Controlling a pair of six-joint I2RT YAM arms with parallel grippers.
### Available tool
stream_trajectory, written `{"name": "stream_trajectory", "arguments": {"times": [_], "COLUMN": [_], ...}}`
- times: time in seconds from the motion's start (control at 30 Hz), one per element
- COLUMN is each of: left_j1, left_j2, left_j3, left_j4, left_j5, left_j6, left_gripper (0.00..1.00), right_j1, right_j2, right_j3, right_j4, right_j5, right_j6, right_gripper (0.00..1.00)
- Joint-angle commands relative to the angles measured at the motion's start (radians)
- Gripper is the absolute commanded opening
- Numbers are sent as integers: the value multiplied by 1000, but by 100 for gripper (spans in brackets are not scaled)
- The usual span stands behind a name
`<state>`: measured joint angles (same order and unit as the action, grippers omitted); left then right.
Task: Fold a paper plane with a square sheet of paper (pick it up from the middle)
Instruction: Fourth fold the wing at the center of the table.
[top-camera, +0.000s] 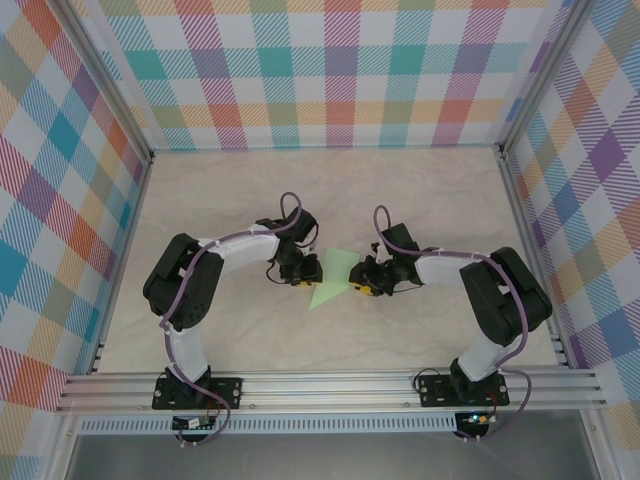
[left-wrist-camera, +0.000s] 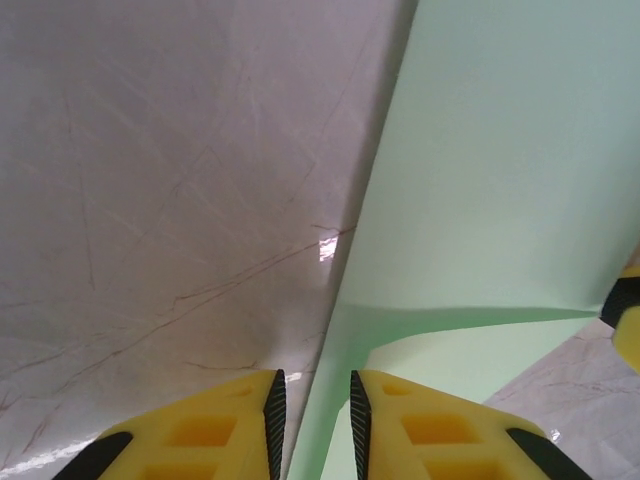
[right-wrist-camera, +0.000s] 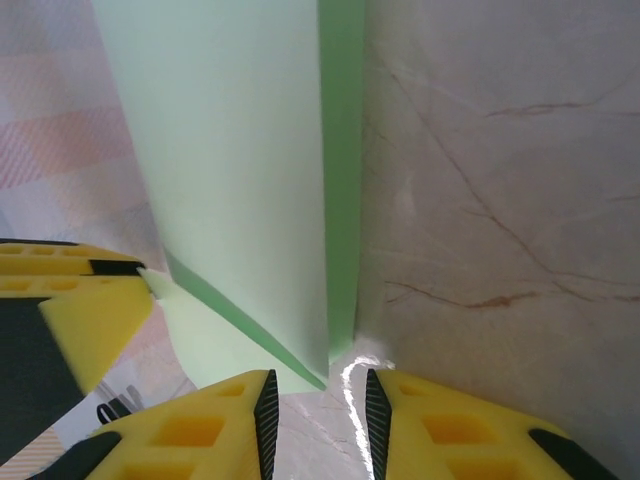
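Observation:
The pale mint-green sheet of paper (top-camera: 335, 272) lies folded to a pointed outline on the marble table between my two grippers. My left gripper (top-camera: 303, 277) sits at its left edge. In the left wrist view that gripper (left-wrist-camera: 313, 375) stands a little open, and the paper (left-wrist-camera: 500, 150) has a lifted edge running into the gap without being pinched. My right gripper (top-camera: 360, 287) is at the paper's right side. Seen from the right wrist, it (right-wrist-camera: 316, 375) is open over bare table, and the paper's folded layers (right-wrist-camera: 230, 150) end just ahead of its fingertips.
The table (top-camera: 440, 200) is walled by checkered panels (top-camera: 330, 70) at the back and on both sides. An aluminium rail (top-camera: 330, 385) runs along the near edge. The left gripper's yellow finger (right-wrist-camera: 70, 310) shows close by in the right wrist view.

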<state>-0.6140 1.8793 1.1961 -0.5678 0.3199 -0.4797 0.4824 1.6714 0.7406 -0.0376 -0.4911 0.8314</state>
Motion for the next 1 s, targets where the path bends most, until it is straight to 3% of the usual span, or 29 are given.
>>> {"name": "stream_trajectory", "arguments": {"times": [0.0,0.5,0.77,0.97], "left_j1": [-7,-10,-14,-88], "left_j2": [23,34,-159,-322], "left_j3": [23,14,-43,-160], "left_j4": [5,-1,9,81], "left_j5": [-8,-31,-128,-180], "left_j6": [-3,-6,-1,26], "left_gripper": [26,23,34,39], "right_j1": [5,20,38,38], "right_j2": [11,67,108,87], "right_j3": [25,68,111,126], "right_j4": [47,108,72,36], "right_j5": [-52,-112,-119,-103], "right_j6": [7,-2,-22,-29], "right_gripper": [31,29,16,16]}}
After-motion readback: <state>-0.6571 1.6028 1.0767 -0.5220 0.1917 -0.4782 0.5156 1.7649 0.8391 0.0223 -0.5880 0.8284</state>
